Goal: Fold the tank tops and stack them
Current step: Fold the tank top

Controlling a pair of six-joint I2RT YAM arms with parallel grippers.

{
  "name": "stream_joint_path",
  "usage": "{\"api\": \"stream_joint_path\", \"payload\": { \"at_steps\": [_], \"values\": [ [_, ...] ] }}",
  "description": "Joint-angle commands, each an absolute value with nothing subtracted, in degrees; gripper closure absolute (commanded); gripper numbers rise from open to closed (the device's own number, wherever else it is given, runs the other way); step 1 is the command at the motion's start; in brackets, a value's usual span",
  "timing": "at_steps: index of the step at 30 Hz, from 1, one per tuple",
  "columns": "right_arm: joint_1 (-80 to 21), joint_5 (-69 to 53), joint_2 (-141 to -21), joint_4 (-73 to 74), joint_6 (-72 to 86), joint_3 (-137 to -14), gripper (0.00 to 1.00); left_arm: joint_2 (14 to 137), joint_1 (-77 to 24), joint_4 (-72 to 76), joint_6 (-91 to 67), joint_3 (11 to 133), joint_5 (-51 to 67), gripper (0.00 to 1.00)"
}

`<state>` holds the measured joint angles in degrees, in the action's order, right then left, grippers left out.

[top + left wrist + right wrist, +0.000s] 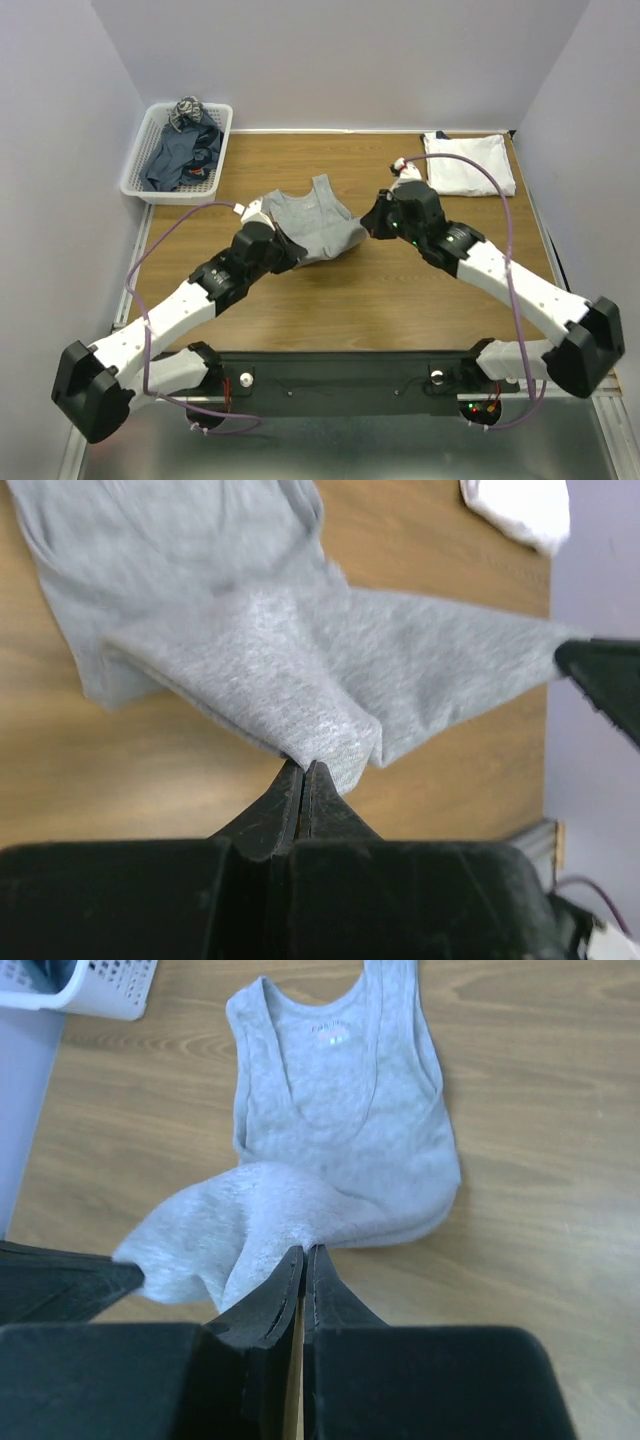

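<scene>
Grey jersey fills the middle of the top view: we see the light heather-grey tank top point(318, 215) lying on the wooden table point(400, 300), neckline toward the upper edge, its lower hem lifted and drawn between the arms. Our left gripper point(303, 770) has its jaws pressed together on one end of that hem, and our right gripper point(305, 1255) is clamped likewise on the other. A white tank top point(468, 162) lies folded at upper right; dark tops point(180, 160) sit in the white basket point(165, 196) at upper left.
</scene>
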<state>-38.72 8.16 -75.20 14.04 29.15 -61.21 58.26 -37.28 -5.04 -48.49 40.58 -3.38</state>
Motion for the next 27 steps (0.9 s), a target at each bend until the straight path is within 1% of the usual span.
{"api": "stream_joint_path", "payload": {
  "at_steps": [1, 3, 6, 7, 8, 11, 14, 21, 24, 27],
  "values": [
    [-39.64, 6.07, -64.88, 13.44, 32.69, -56.09, 1.0, 52.48, -45.77, -5.45, -56.5, 35.96, -8.52, 1.0],
    [-40.6, 5.98, -60.32, 15.81, 33.92, -53.44, 1.0, 50.46, -51.9, -6.15, -60.98, 33.76, -11.14, 1.0],
    [-42.88, 6.76, -55.82, 18.27, 35.59, -50.81, 1.0, 48.96, -58.95, -7.9, -66.68, 32.61, -15.02, 1.0],
    [-43.41, 7.2, -54.33, 18.89, 35.86, -50.28, 1.0, 48.87, -63.41, -8.43, -68.01, 32.52, -17.47, 1.0],
    [-44.46, 7.56, -52.23, 19.42, 36.64, -49.84, 1.0, 48.78, -65.46, -8.87, -69.33, 32.61, -18.62, 1.0],
    [-45.87, 8.26, -48.97, 21.7, 37.79, -49.22, 1.0, 49.65, -73.72, -10.37, -73.82, 34.45, -23.37, 1.0],
    [-46.93, 9.57, -47.12, 23.29, 38.23, -49.83, 0.99, 53.59, -77.94, -11.95, -75.32, 38.4, -26.63, 1.0],
    [-46.85, 15.72, -47.46, 24.96, 36.92, -53.08, 1.0, 57.13, -77.18, -14.5, -69.89, 45.96, -29.71, 1.0],
    [-46.85, 19.5, -50.0, 24.96, 36.21, -54.84, 1.0, 56.95, -70.26, -13.28, -64.8, 47.81, -27.52, 1.0],
    [-46.93, 22.67, -52.99, 24.61, 35.16, -57.12, 1.0, 57.39, -65.67, -11.52, -59.78, 49.21, -23.56, 1.0]
  ]
}}
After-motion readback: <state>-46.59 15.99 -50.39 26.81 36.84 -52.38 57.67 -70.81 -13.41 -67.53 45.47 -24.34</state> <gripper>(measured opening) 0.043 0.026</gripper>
